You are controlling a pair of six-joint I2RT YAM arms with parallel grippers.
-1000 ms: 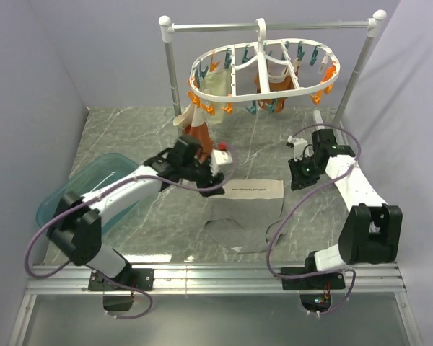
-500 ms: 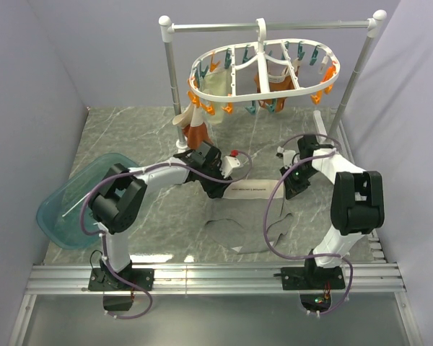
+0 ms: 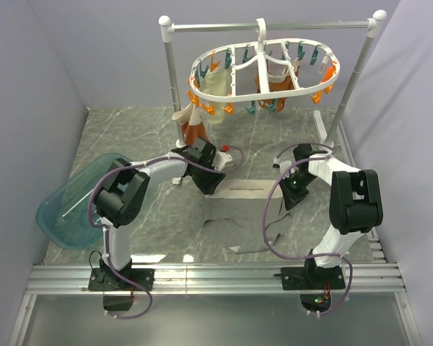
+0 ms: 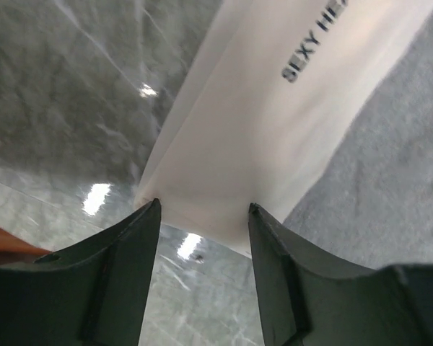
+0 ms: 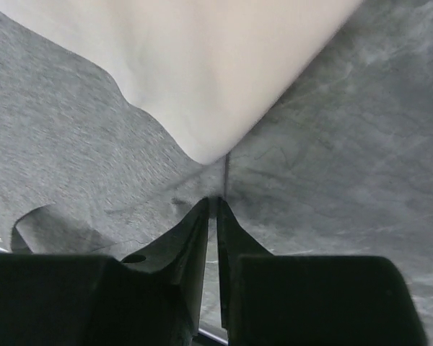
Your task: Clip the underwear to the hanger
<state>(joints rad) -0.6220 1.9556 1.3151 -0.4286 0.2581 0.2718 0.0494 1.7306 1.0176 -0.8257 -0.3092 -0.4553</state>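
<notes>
The underwear lies flat near the worktop's front edge. The left claw hangs half open over one end of its cream band, holding nothing. The right claw, nearly closed, sits at the other end.

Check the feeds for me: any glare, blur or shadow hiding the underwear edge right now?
Top view: even light, sharp, the underwear plainly seen. Left wrist view: bright glare spots on the table, print on the cream band slightly blurred, left claw dark. Right wrist view: cream band soft and featureless, grey weave visible, right claw in shadow.
</notes>
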